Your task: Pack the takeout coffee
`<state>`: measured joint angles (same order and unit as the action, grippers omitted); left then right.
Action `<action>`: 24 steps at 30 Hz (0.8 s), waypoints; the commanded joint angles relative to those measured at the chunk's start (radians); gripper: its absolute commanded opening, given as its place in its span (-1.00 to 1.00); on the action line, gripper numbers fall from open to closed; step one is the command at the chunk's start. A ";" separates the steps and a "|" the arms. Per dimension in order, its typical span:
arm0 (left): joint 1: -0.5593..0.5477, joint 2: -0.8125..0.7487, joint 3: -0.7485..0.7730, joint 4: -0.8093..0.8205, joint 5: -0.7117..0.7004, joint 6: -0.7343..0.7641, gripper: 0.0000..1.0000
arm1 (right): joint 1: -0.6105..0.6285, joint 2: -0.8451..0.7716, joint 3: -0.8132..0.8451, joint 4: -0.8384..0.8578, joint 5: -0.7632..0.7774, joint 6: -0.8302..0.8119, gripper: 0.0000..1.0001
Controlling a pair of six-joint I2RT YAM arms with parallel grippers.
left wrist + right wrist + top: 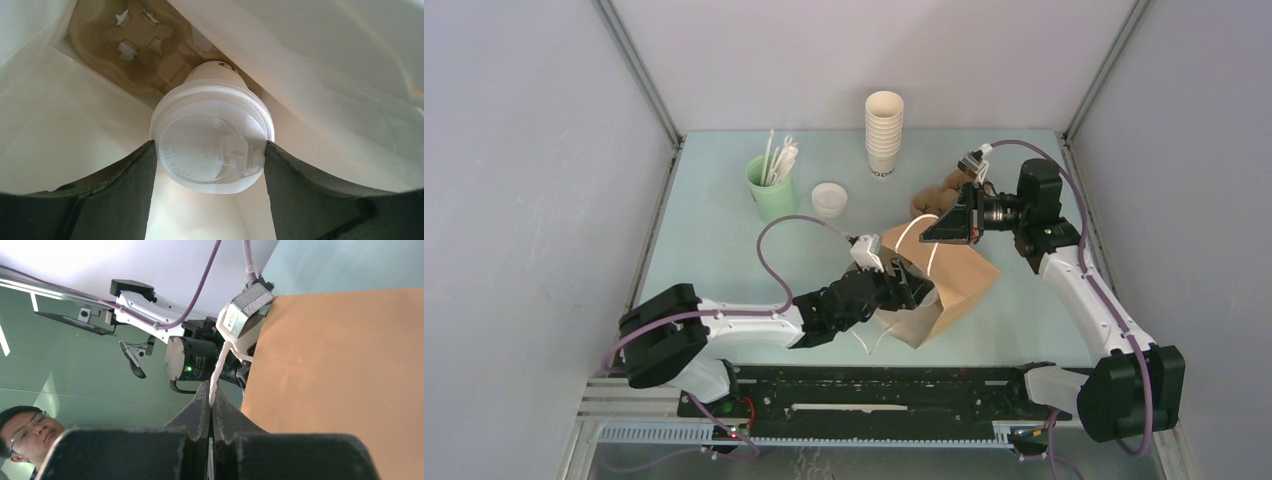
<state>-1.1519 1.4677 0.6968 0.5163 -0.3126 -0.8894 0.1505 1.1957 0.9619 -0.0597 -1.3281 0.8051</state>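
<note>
**Coffee in the bag, release to come**

The left jaws clamp the takeout coffee [200,125] by its lid, inside the paper bag [964,280]. The cup carrier [125,45] lies just beyond them. The right jaws are pressed together on the bag's white handle [216,382], lifting the mouth open. Likely left: seat the cup, let go, withdraw.

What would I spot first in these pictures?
A brown paper bag sits in the middle of the pale green table. The left end effector reaches inside it, gripping a small white lidded paper cup beside a brown pulp cup tray. The right end effector pinches the bag's white twisted handle.
</note>
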 commanded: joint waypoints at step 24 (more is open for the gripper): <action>0.005 -0.122 0.005 -0.118 -0.174 0.012 -0.20 | 0.086 -0.102 -0.029 0.167 0.285 0.285 -1.00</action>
<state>-1.1557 1.4689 0.6968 0.4839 -0.4362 -0.9337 0.1989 1.1419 0.9295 0.1295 -1.1759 1.0435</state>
